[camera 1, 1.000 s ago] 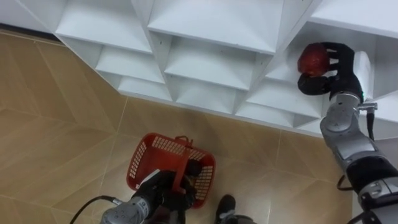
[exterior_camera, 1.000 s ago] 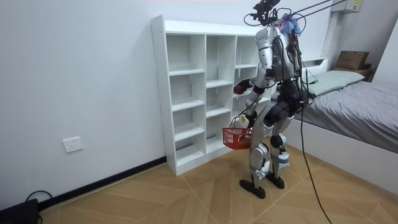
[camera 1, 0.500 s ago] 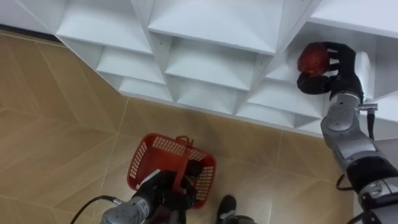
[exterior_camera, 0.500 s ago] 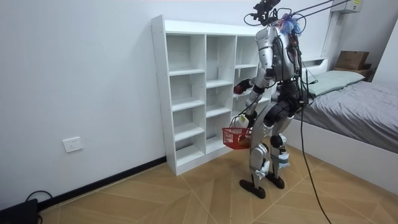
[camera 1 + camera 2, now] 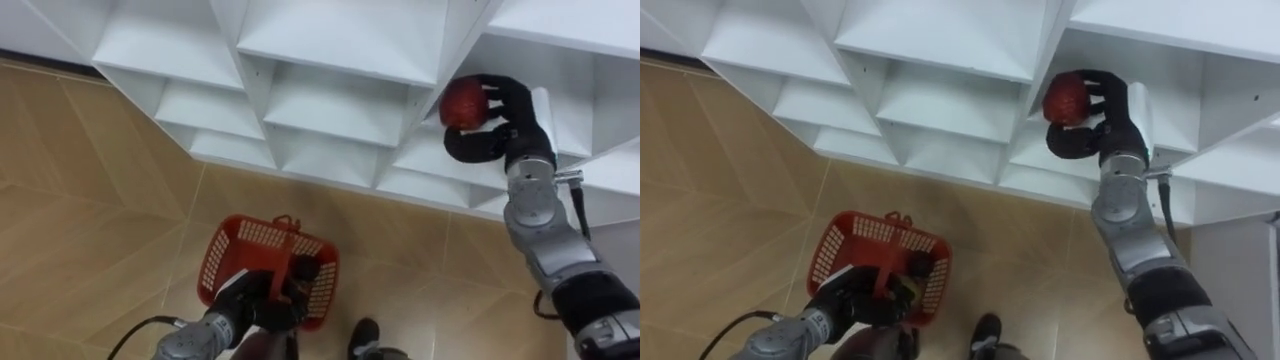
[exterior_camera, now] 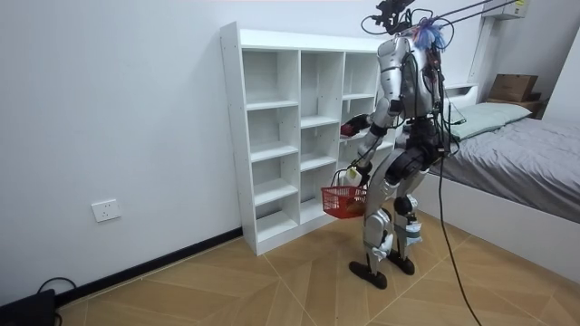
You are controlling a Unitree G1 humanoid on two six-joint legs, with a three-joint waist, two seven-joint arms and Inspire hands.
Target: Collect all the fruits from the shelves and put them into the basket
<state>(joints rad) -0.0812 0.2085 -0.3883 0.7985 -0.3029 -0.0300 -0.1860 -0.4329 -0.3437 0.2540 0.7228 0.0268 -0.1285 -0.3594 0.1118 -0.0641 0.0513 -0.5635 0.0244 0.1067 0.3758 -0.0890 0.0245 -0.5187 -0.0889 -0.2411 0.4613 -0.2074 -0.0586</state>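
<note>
A red fruit (image 5: 462, 103) sits in my right hand (image 5: 496, 128), whose dark fingers curl round it, in front of the white closet (image 5: 340, 60) by a right-hand shelf. The same red fruit (image 5: 1067, 98) and right hand (image 5: 1102, 120) show in the right eye view. Low down, my left hand (image 5: 252, 301) is shut on the handle of a red mesh basket (image 5: 243, 246), which hangs above the wooden floor with something dark and yellowish inside. In the room view I stand facing the closet (image 6: 299, 127), the basket (image 6: 343, 201) at knee height.
The closet's other cubbies in view are bare white shelves. Wooden herringbone floor (image 5: 90, 210) spreads to my left. A bed (image 6: 517, 154) lies behind me on the room view's right, and a wall socket (image 6: 106, 210) is low on the wall.
My right hand with the red fruit has shifted left and slightly down, out from the shelf. The basket in my left hand has drifted a little left; the view shifted too.
</note>
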